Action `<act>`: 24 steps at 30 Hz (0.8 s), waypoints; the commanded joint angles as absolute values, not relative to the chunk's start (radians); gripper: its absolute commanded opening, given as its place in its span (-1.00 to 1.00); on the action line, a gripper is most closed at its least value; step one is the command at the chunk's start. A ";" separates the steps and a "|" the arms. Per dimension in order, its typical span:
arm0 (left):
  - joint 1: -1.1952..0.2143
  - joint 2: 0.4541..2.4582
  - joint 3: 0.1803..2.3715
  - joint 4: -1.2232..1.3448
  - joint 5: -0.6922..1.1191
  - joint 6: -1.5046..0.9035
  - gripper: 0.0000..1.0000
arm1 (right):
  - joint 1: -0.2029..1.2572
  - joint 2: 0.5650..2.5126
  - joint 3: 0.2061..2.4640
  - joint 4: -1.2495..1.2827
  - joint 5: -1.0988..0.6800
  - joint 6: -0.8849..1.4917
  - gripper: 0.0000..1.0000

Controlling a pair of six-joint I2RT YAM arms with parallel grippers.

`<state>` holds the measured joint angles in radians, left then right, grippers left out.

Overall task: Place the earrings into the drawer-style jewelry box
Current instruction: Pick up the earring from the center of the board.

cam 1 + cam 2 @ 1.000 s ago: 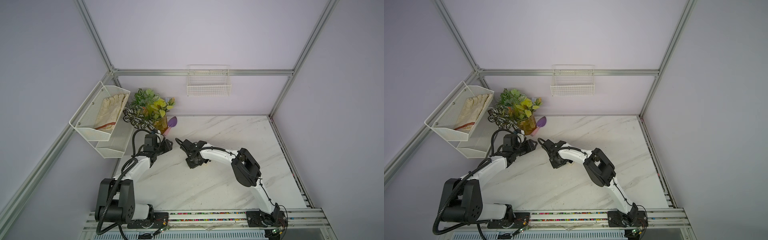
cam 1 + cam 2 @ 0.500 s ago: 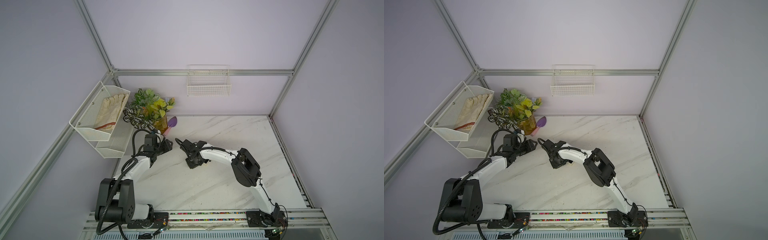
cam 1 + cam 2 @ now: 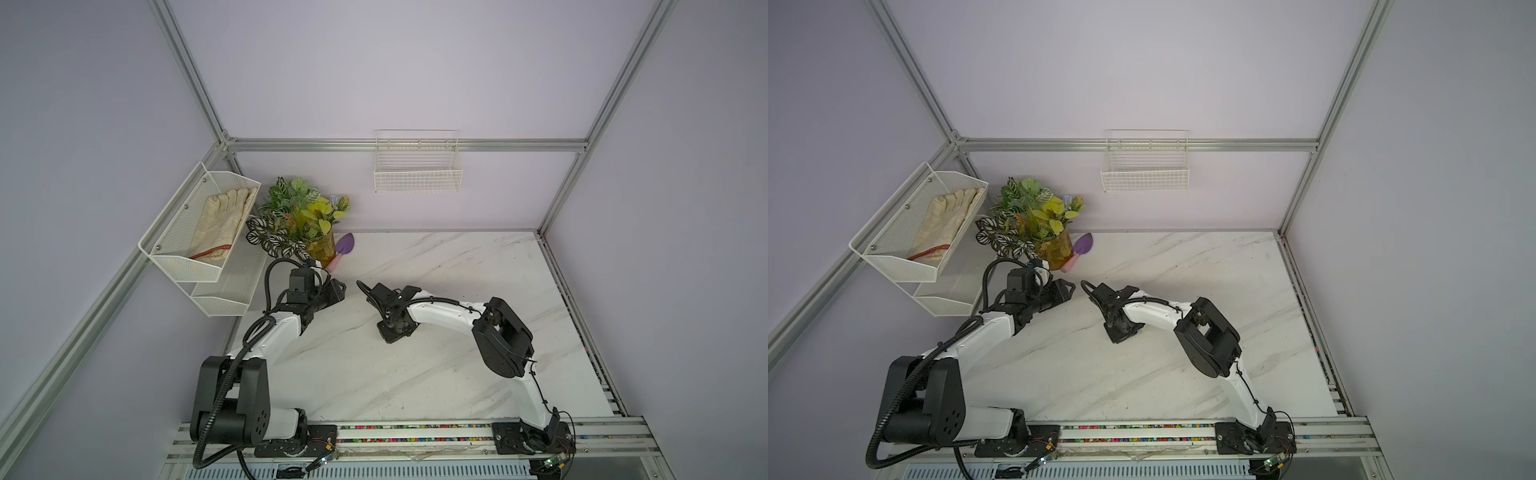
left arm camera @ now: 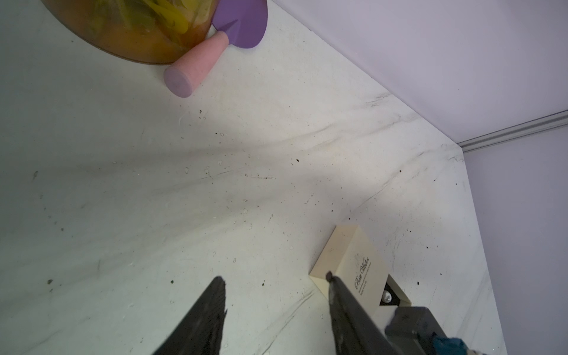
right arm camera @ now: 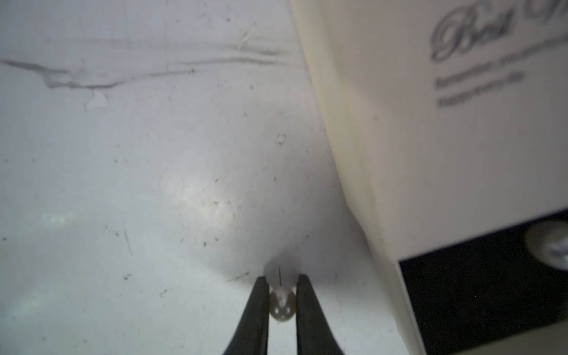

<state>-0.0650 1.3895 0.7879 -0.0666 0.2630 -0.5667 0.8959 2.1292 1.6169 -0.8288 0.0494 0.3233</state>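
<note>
Cream card with dark script reading "Best Wishes": the drawer-style jewelry box (image 4: 350,258) sits on the marble table (image 4: 184,184), its black-lined tray (image 5: 476,292) part-open with one earring (image 4: 386,297) inside. Just beside it, the right gripper (image 5: 281,284) pinches the second earring (image 5: 282,307). The left gripper (image 4: 273,278) hangs empty, jaws apart.

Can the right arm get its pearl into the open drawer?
Probably yes. The right gripper pinches the earring right beside the box, whose drawer is slid out with the other earring on its black lining. Nothing sits between them.
</note>
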 commanded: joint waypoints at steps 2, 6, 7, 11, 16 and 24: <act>-0.066 1.384 0.770 -0.025 0.299 -0.584 0.08 | 0.872 1.967 1.471 -0.691 -0.013 0.242 -0.78; -0.087 1.369 0.755 -0.024 0.319 -0.584 0.09 | 0.872 1.825 1.287 -0.568 -0.103 0.117 -0.80; -0.098 1.366 0.752 -0.025 0.321 -0.583 0.09 | 0.872 1.795 1.246 -0.543 -0.133 0.091 -0.80; -0.151 1.361 0.730 -0.025 0.318 -0.586 0.09 | 0.873 1.726 1.145 -0.501 -0.195 -0.031 -0.80; -0.194 1.350 0.690 -0.021 0.323 -0.598 0.09 | 0.872 1.698 1.108 -0.499 -0.241 -0.131 -0.78; -0.229 1.341 0.637 -0.019 0.322 -0.590 0.10 | 0.879 1.714 1.110 -0.540 -0.310 -0.210 -0.78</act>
<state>-0.2245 1.3872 0.6643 -0.0460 0.3138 -0.5838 0.8715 1.7210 1.1088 -0.5415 -0.2634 -0.1383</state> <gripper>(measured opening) 0.549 0.163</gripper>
